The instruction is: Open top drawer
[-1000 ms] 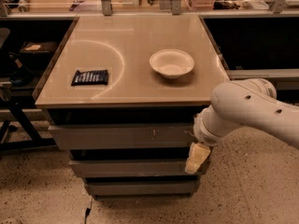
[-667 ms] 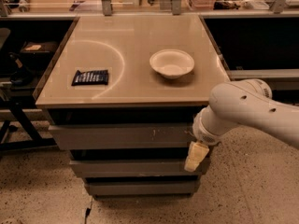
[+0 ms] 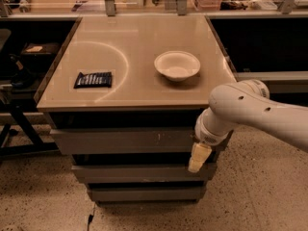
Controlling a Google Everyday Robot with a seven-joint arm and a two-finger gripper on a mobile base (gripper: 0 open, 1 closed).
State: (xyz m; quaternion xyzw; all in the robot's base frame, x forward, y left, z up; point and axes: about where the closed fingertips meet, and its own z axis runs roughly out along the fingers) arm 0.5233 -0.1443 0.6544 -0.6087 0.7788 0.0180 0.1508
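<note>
Since the earlier frames the arm (image 3: pixel 260 114) has slid a little to the left and the gripper (image 3: pixel 196 161) has stayed at about the same height along the cabinet's right side. Everything on the table is where it was.

The gripper shows as a cream, wedge-shaped tip hanging down from a round white wrist. It sits at the right end of the cabinet front, over the lower edge of the top drawer (image 3: pixel 120 141) and the dark gap beneath it. Whether the gripper is spread or pressed together cannot be told from this view, nor whether it touches the drawer front. The arm behind it is smooth, glossy white plastic in thick rounded segments, and it runs off to the right edge.

The top drawer is the widest of three flat grey metal fronts stacked under the tabletop (image 3: pixel 139 32). It has no handle and bears small whitish scratches right of centre. A dark slot separates it from the table edge above. The two fronts below look narrower and plain.

The tabletop is a smooth, shiny beige slab with a pale curved streak on its left half. A shallow, round, off-white bowl (image 3: pixel 177 65) stands right of centre, and a flat dark rectangular packet (image 3: pixel 93 79) lies at the near left. The floor (image 3: pixel 43 201) is speckled.
</note>
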